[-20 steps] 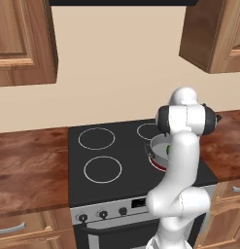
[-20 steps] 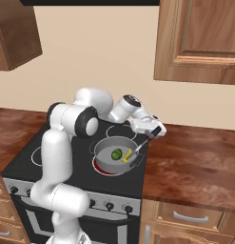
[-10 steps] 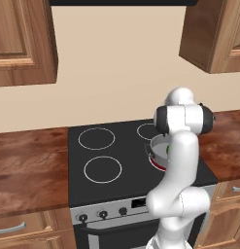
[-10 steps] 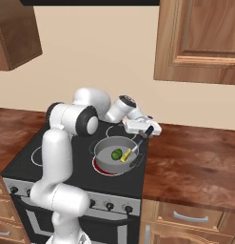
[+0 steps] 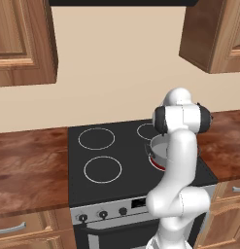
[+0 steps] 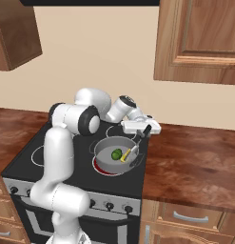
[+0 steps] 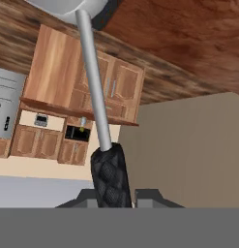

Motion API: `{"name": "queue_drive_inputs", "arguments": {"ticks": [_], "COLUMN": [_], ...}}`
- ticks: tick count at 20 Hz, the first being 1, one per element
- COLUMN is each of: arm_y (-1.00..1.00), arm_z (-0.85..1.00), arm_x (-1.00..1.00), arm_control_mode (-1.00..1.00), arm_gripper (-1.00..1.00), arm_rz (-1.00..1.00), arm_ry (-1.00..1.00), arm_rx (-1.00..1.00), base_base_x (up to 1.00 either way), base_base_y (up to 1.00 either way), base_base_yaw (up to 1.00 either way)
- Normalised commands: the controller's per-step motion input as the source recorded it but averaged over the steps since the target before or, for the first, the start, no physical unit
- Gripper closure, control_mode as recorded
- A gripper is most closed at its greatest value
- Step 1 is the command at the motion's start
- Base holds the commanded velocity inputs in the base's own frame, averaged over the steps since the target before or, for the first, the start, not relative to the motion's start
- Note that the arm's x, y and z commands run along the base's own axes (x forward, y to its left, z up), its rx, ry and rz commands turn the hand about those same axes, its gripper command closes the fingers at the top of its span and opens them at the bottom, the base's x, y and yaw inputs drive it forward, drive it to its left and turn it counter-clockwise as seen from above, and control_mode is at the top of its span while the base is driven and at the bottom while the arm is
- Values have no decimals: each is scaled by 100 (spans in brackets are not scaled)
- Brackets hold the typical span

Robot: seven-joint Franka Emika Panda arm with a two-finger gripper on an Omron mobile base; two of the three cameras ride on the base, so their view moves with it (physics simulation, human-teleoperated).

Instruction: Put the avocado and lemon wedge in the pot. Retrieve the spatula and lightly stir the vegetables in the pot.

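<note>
The grey pot (image 6: 105,148) sits on the stove's front right burner, which glows red. Inside it lie the dark green avocado (image 6: 116,153) and, beside it, the yellow lemon wedge (image 6: 122,158). My gripper (image 6: 146,129) hovers over the pot's right rim, shut on the black handle of the spatula (image 6: 134,148), whose metal shaft slants down into the pot next to the lemon wedge. In the hand view the textured handle of the spatula (image 7: 110,177) stands between my fingertips (image 7: 149,195) and its shaft runs up and away. The arm hides most of the pot (image 5: 158,148) in the left base view.
The black stovetop (image 5: 107,146) has three other burner rings to the left and behind. Brown wooden counters (image 6: 190,162) flank the stove on both sides. Wall cabinets (image 6: 200,40) hang above, and a row of knobs lines the stove front (image 6: 109,206).
The hand has shifted slightly and dropped a little over the pot's right rim, still holding the spatula with its lower end in the pot. Avocado stays put, and the lemon wedge has moved slightly toward it.
</note>
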Motion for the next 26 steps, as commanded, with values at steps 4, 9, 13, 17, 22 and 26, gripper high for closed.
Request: {"name": "queue_drive_inputs", "arguments": {"ticks": [4,9,13,17,22,26], "arm_y": [22,14,27,29,14,15], "arm_z": [-12,-17,-13,0,-9,-10], "arm_x": [0,0,0,0,0,0], "arm_control_mode": [-100,-100,-100,-100,-100,-100], "arm_gripper": [100,100,100,100,100,100], "arm_rz": [-3,-1,0,0,0,0], "arm_ry": [0,0,-17,-20,-7,0], "arm_rx": [-11,-11,-1,0,0,0], "base_base_x": [0,0,0,0,0,0], "base_base_y": [0,0,0,0,0,0], "base_base_yaw": [0,0,0,0,0,0]}}
